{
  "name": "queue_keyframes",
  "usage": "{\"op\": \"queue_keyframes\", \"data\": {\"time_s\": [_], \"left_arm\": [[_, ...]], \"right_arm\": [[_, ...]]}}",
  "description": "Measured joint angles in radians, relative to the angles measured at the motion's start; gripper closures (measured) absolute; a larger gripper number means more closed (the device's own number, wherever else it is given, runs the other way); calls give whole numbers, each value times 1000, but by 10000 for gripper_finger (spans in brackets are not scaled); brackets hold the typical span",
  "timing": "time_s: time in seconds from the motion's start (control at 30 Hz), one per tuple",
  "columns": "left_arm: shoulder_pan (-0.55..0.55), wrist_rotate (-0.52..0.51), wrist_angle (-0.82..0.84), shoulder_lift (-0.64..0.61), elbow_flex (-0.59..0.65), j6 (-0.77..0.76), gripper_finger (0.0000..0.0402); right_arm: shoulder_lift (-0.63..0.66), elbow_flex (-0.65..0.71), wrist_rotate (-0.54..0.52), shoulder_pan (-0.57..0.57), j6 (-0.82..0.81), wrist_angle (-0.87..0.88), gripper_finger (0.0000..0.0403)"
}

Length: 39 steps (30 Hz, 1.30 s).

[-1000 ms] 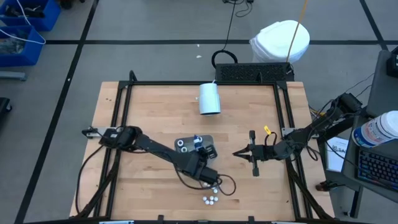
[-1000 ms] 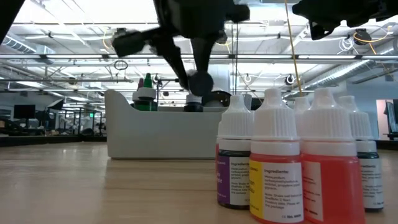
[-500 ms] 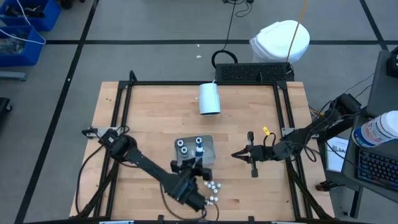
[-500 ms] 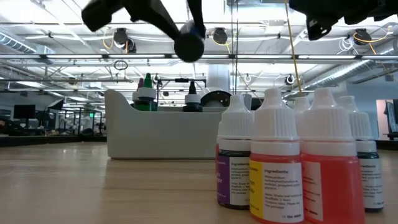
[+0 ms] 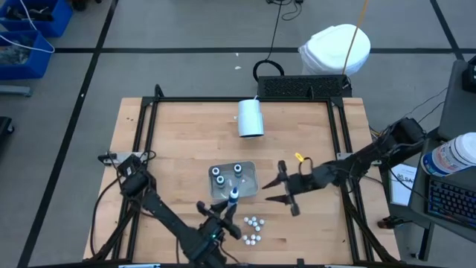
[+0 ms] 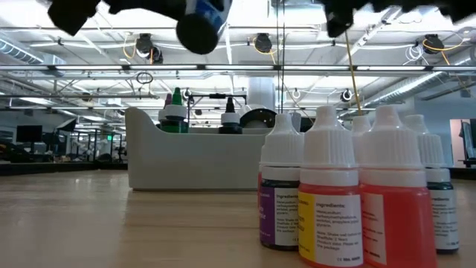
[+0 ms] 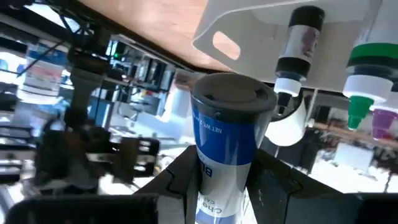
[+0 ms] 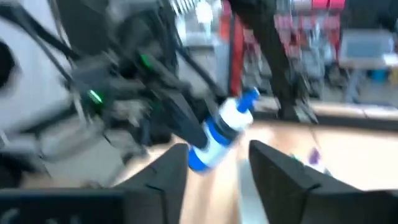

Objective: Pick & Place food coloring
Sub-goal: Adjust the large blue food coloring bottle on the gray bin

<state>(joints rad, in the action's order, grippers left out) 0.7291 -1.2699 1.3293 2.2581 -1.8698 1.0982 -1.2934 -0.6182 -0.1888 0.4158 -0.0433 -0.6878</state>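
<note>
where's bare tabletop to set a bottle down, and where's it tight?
Free: the wood left of the white tray, and the stretch between the tray and the white cup. Tight: the front edge, where the loose bottles cluster beside the left gripper holding a blue bottle, the right gripper close by.

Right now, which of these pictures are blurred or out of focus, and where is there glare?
Right wrist view: smeared all over; the blue bottle shows only as a streak. Left wrist view: the blue bottle in the left hand is sharp, the room behind is soft. Low view: the near bottles are crisp, the ceiling lights glare. High view: even light, no blur.
</note>
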Motion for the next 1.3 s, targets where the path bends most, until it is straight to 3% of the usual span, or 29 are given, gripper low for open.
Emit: {"op": "queue_keyframes", "data": {"time_s": [0.1,0.2,0.37,0.57,0.97,1.3], "left_arm": [[11,-17,1,0,53,-10,289],[15,-52,2,0,94,-33,289],[17,-80,8,0,141,-65,289],[17,-116,11,0,146,-118,289],[-1,-130,11,0,146,-144,289],[-36,-142,7,-2,146,-156,289]], "right_arm": [[-30,-167,-49,-20,25,290,202],[-92,-261,-27,-38,57,338,183],[-187,-316,166,-103,-34,260,168],[-265,-317,267,-182,-209,130,167],[-336,-318,273,-232,-378,58,167],[-380,-317,300,-239,-370,-34,179]]}}
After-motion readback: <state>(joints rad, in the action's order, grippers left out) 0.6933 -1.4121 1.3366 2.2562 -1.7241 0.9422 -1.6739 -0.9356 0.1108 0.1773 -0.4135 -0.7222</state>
